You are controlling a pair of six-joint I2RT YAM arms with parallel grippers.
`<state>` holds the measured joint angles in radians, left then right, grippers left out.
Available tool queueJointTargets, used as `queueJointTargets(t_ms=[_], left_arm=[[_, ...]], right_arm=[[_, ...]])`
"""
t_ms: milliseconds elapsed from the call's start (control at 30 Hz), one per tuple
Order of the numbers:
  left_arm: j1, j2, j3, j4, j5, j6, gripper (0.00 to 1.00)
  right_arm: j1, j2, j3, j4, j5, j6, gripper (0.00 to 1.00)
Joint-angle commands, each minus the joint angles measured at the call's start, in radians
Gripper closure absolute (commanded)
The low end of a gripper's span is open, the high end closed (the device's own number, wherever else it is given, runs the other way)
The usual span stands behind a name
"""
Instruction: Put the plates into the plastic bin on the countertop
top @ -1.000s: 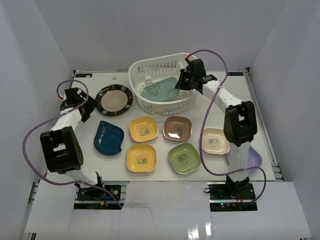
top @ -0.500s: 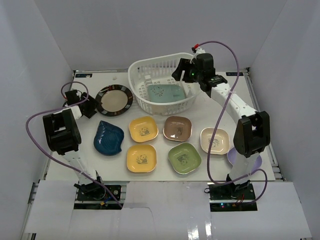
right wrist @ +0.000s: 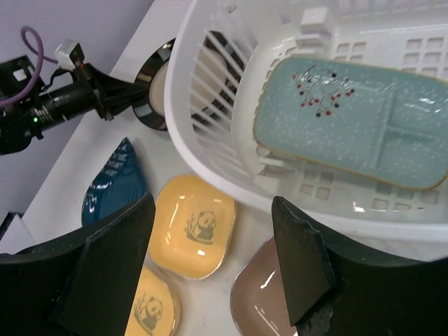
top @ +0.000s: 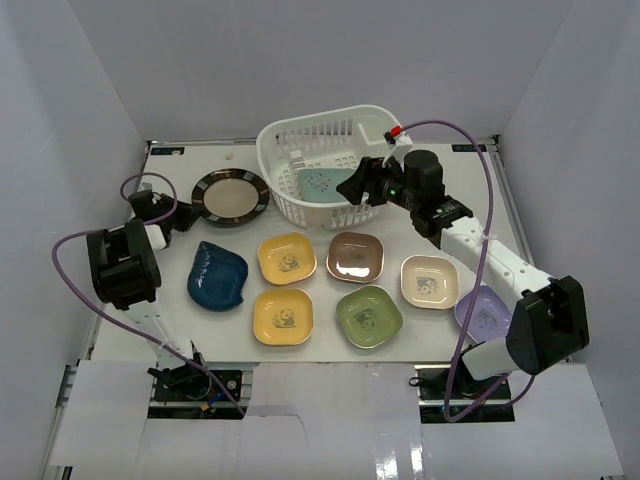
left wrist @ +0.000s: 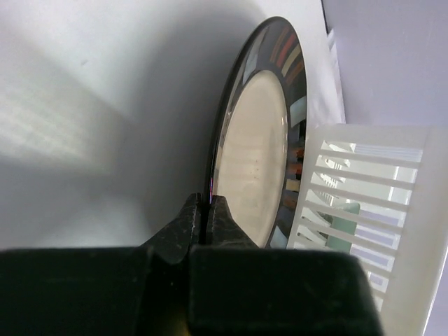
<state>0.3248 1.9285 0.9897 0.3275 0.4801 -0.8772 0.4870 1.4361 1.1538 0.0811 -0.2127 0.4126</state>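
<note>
plain pale walls [top: 320,60] close in the white countertop [top: 470,200] on the left, back and right. a metal rail [top: 547,300] runs along its right edge. soft, even light casts faint shadows, and the glossy near ledge [top: 330,445] shows glare.

Teal plate [top: 325,183] lying flat in white bin [top: 310,130], dark-rimmed round plate [top: 229,197] sitting just left of it, seven coloured plates [top: 355,256] lying across countertop [top: 520,230]
</note>
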Motion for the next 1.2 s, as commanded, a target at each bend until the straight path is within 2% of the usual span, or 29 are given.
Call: queueJointTargets(t_ms=[0,67,100,200,267,300,433,567,667,800,900,1000,1033,1067,1133,1167], left_arm=[[0.043,-0.149,-0.083,0.042,-0.029,-0.041,1.0],[0.054,-0.235,-0.124,0.103,-0.015,-0.103,1.0],[0.059,-0.328,-0.158,0.117,-0.015,-0.118,1.0],[0.06,-0.507,-0.174,0.102,-0.024,-0.132,1.0],[0.06,-0.598,-0.183,0.094,-0.035,-0.129,1.0],[0.059,-0.682,-0.189,0.081,-0.038,-0.126,1.0],[0.06,-0.84,-0.2,0.047,-0.032,-0.126,1.0],[0.043,-0.87,-0.198,0.051,0.151,-0.189,1.0],[-0.001,-0.873,-0.221,0.064,0.234,-0.203,1.0],[-0.071,-0.875,-0.246,0.111,0.314,-0.233,1.0],[-0.122,-0.885,-0.253,0.15,0.337,-0.246,1.0],[-0.144,-0.889,-0.258,0.185,0.362,-0.263,1.0],[-0.147,-0.882,-0.258,0.189,0.377,-0.269,1.0],[-0.154,-0.879,-0.258,0.192,0.383,-0.272,1.0],[-0.158,-0.875,-0.263,0.164,0.387,-0.266,1.0],[-0.156,-0.875,-0.264,0.147,0.384,-0.255,1.0]], right_arm=[[0.016,-0.042,-0.046,0.077,-0.082,0.006,0.26],[0.03,-0.042,-0.045,0.074,-0.109,0.006,0.23],[0.035,-0.039,-0.028,0.071,-0.143,0.006,0.15],[0.064,-0.019,0.032,0.04,-0.191,-0.004,0.04],[0.091,-0.009,0.053,0.031,-0.197,-0.012,0.02],[0.099,-0.006,0.061,0.031,-0.204,-0.009,0.02],[0.136,0.035,0.136,0.022,-0.206,0.008,0.05],[0.142,0.086,0.22,0.031,-0.225,0.048,0.09],[0.142,0.165,0.317,0.006,-0.218,0.064,0.1],[0.142,0.246,0.407,-0.036,-0.192,0.081,0.1],[0.14,0.271,0.403,-0.061,-0.139,0.087,0.1],[0.137,0.265,0.373,-0.06,-0.1,0.084,0.05],[0.136,0.262,0.366,-0.055,-0.102,0.086,0.01],[0.136,0.257,0.359,-0.037,-0.099,0.097,0.22],[0.134,0.238,0.325,-0.001,-0.1,0.115,0.55],[0.134,0.228,0.311,0.018,-0.094,0.127,0.81]])
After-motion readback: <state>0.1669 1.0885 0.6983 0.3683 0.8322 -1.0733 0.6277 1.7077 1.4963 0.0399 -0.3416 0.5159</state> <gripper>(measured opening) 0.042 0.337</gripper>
